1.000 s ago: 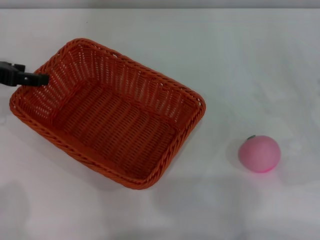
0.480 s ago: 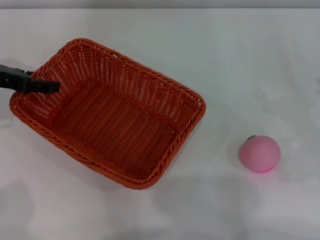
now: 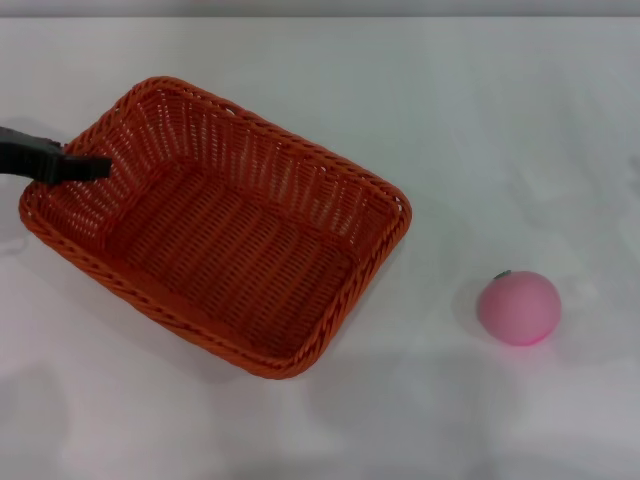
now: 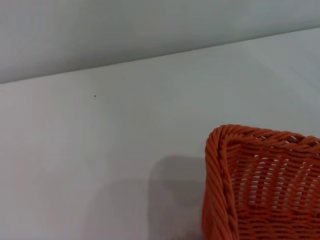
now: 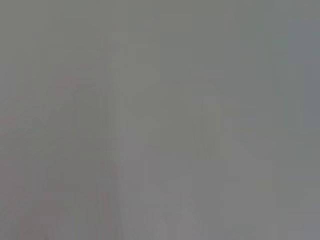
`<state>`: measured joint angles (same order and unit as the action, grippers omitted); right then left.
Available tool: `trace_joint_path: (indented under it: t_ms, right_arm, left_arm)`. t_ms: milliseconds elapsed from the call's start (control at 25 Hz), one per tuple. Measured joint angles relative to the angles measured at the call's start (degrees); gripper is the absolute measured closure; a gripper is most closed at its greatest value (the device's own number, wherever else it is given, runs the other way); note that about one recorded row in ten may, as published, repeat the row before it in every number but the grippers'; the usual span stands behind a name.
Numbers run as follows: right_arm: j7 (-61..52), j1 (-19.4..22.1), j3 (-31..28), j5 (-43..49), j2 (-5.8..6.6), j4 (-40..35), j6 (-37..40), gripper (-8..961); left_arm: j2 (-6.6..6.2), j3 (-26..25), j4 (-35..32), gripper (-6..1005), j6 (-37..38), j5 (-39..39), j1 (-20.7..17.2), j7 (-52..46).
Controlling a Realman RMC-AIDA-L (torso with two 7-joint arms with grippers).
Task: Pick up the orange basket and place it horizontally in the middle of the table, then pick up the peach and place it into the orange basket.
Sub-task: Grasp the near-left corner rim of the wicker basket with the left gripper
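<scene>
The orange basket (image 3: 215,225) lies slanted on the left half of the white table (image 3: 500,120), open side up and with nothing in it. My left gripper (image 3: 95,167) reaches in from the left edge of the head view, its dark tip over the basket's left corner rim. In the left wrist view one braided corner of the basket (image 4: 260,185) shows, with none of my own fingers in sight. The peach (image 3: 518,307) rests on the table well to the right of the basket, apart from it. My right gripper appears in no view; the right wrist view is a blank grey.
White tabletop surrounds the basket and the peach. The table's far edge (image 3: 320,17) runs along the top of the head view, with a grey wall behind it.
My left gripper's tip pushed rightward over the basket's left rim, then drew back slightly. The basket and the peach have stayed in place.
</scene>
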<state>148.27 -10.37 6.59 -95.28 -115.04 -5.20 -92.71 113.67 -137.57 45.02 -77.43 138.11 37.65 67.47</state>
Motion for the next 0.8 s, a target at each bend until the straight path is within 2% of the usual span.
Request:
trace_joint_path:
  t_ms: [160, 400, 600, 800]
  right_arm:
    - [0.0, 0.0, 0.0, 0.0, -0.01, 0.1, 0.0, 115]
    - [0.0, -0.1, 0.0, 0.0, -0.01, 0.2, -0.1, 115]
    - [0.0, -0.2, 0.0, 0.0, -0.01, 0.0, -0.3, 115]
    - [-0.1, -0.3, -0.4, -0.5, -0.02, 0.0, -0.4, 116]
  left_arm:
    - [-0.03, 0.0, -0.5, 479, -0.4, 0.0, 0.3, -0.3]
    - [0.11, 0.0, -0.4, 725, -0.6, -0.1, 0.4, -1.2]
    - [0.88, -0.4, 0.9, 847, -1.8, -0.5, 0.4, -2.5]
    - [1.04, -0.5, 3.2, 848, -4.0, -4.2, -0.3, -5.0]
